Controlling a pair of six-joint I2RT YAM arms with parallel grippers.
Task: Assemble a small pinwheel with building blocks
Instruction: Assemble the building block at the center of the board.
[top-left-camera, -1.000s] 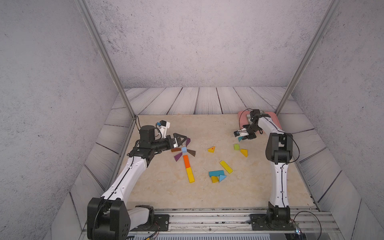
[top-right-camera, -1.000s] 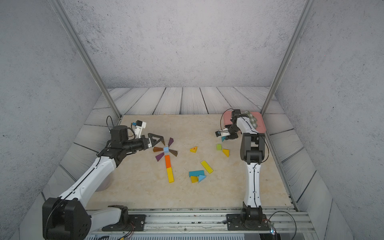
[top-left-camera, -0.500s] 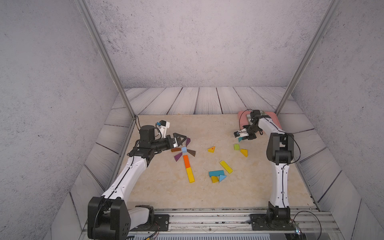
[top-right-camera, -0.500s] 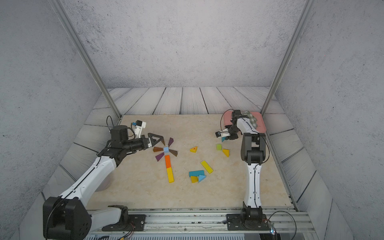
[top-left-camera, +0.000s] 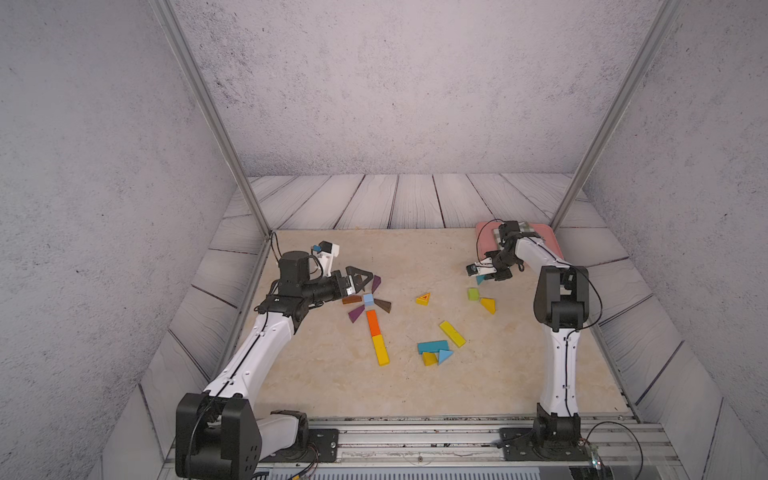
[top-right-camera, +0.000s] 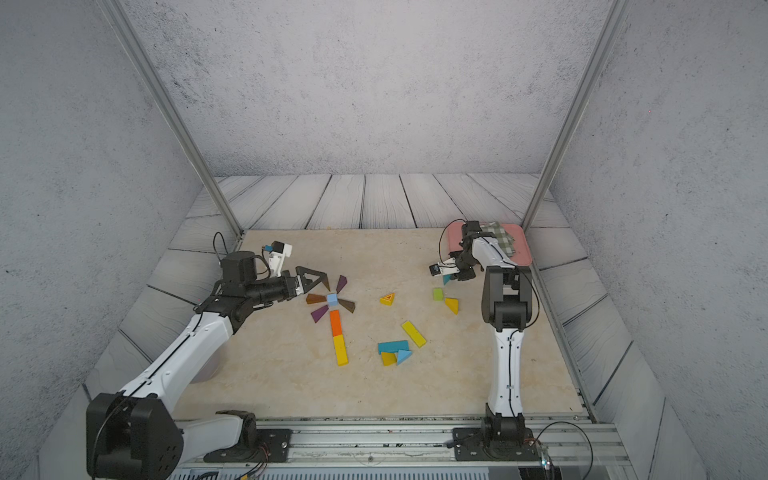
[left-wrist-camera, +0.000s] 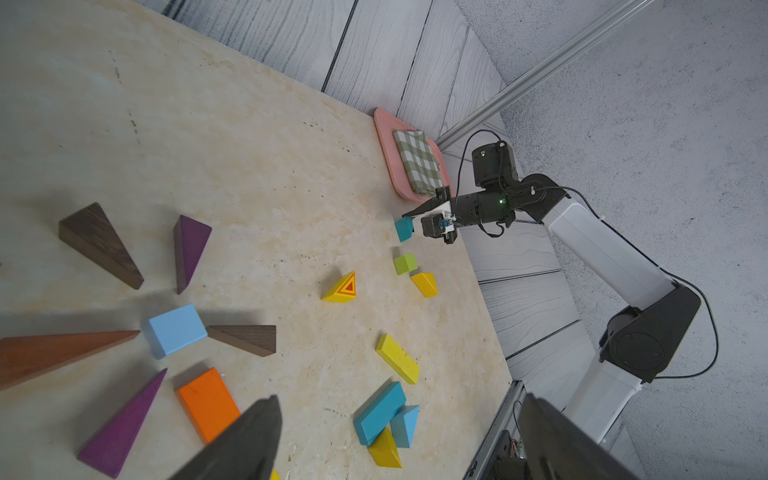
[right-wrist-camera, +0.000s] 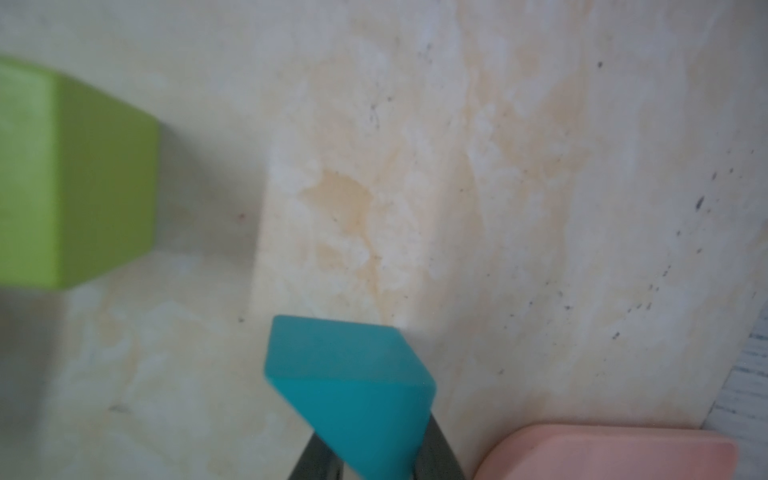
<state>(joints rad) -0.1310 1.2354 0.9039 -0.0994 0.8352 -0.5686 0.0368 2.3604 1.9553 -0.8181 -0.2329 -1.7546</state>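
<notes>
Right fingers (right-wrist-camera: 318, 463) pinch the teal triangle (right-wrist-camera: 349, 386), lower centre of the right wrist view; both top views show only a sliver of it above the green cube (top-left-camera: 473, 294). Left fingers (left-wrist-camera: 249, 436) gape empty, bases cut off.

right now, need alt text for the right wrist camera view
A teal triangular block is pinched in the right gripper, with beige marbled table behind it. A blurred green cube sits nearby on the table, and a corner of a pink tray shows beside the gripper.
</notes>
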